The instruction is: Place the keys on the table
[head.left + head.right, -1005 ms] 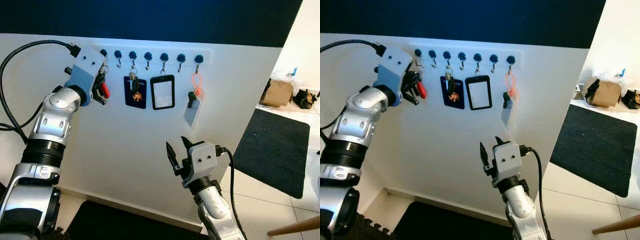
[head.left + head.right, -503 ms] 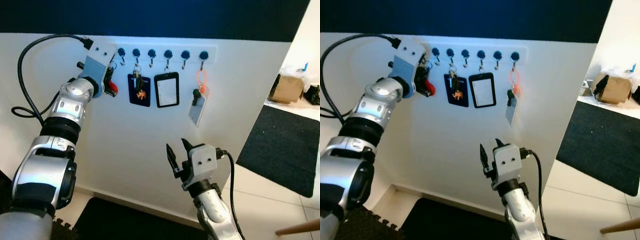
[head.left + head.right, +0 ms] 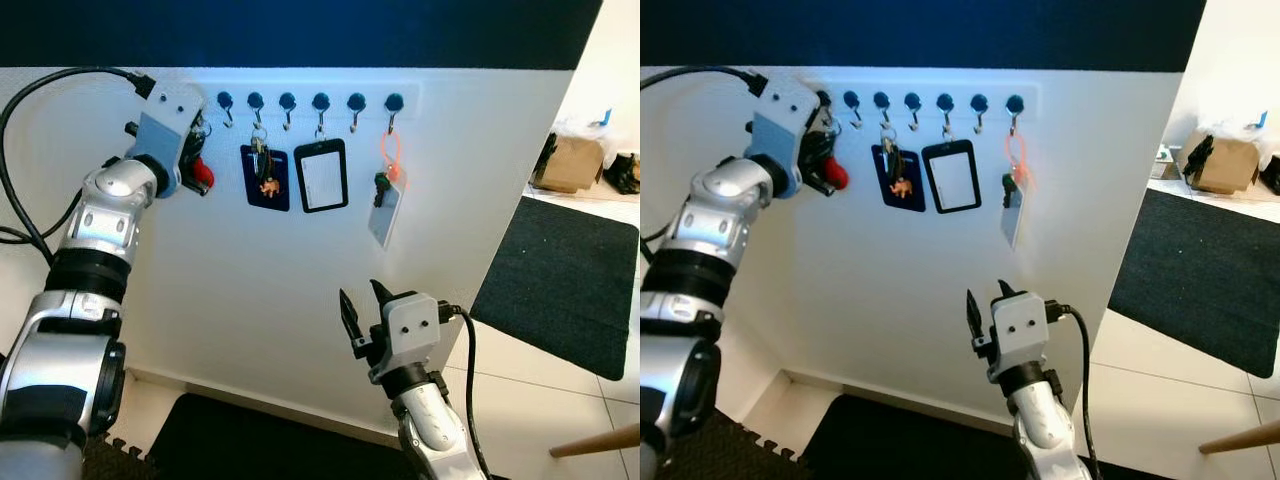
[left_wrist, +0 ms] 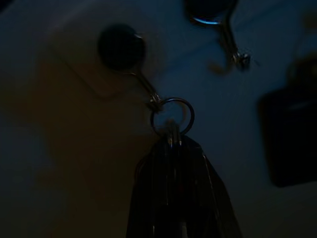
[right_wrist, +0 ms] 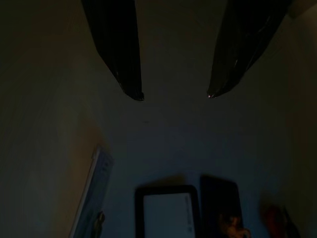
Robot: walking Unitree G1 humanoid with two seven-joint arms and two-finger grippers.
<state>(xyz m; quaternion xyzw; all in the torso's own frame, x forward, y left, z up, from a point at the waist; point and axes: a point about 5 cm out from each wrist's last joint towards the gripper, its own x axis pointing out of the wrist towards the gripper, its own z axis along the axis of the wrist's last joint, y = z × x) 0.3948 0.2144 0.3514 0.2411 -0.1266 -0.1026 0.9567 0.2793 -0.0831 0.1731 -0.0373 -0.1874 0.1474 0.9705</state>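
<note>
The keys (image 3: 203,174), a dark bunch with a red fob, hang by a metal ring (image 4: 172,116) from the leftmost hook (image 4: 122,47) of a white wall rail (image 3: 310,100). My left gripper (image 3: 196,160) is raised to that hook and shut on the keys just under the ring, which still sits on the hook's tip. My right gripper (image 3: 360,300) is held low in front of the wall, pointing about level toward it, open with nothing between its fingers (image 5: 124,59).
Further along the rail hang a blue pouch with keys (image 3: 262,178), a black-framed badge holder (image 3: 321,176) and an orange loop with a card (image 3: 385,205). A black mat (image 3: 570,290) and a cardboard box (image 3: 568,165) lie on the tiled floor to the right. Another dark mat (image 3: 250,445) lies below the wall.
The head view has swung slightly from side to side. My left gripper stays shut on the keys at the leftmost hook, and the right gripper holds its open pose.
</note>
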